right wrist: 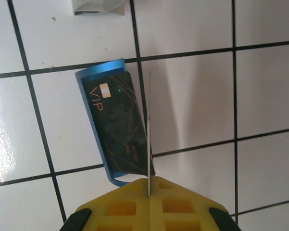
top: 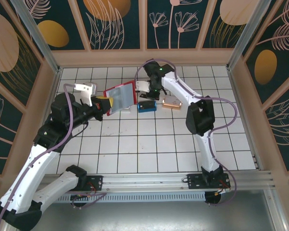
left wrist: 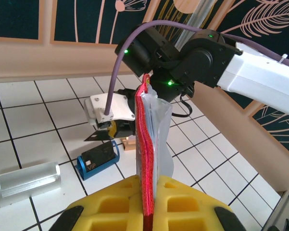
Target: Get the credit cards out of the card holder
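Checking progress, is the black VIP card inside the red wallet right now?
No, the black VIP card rests on the blue block, outside the red wallet.

White tiles with dark grout across the bench point(top: 134, 149), glossy with reflected light. Walled round by dark teal panels point(top: 130, 29) bearing peach leaf and flower motifs, framed in pale wood point(top: 134, 55).

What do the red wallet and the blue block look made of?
The red wallet looks like textured leather or imitation, with cloudy clear-plastic pockets. The blue block seems coloured metal, judging by its smooth satin sheen.
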You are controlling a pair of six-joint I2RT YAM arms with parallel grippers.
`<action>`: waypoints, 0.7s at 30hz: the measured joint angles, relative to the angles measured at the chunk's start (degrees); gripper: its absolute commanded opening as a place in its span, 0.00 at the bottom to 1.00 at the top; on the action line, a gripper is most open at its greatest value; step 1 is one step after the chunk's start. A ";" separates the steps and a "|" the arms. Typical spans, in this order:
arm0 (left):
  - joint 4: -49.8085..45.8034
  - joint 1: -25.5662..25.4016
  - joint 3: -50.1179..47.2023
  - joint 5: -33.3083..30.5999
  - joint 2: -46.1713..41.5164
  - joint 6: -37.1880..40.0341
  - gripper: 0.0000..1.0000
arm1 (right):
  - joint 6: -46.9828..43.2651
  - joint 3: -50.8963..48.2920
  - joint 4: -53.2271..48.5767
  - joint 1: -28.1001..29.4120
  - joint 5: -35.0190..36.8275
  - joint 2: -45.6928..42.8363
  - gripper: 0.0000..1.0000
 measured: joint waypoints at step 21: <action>0.02 0.00 0.00 0.98 -1.64 0.00 0.00 | -1.22 -6.03 -0.46 1.11 -1.31 1.88 0.00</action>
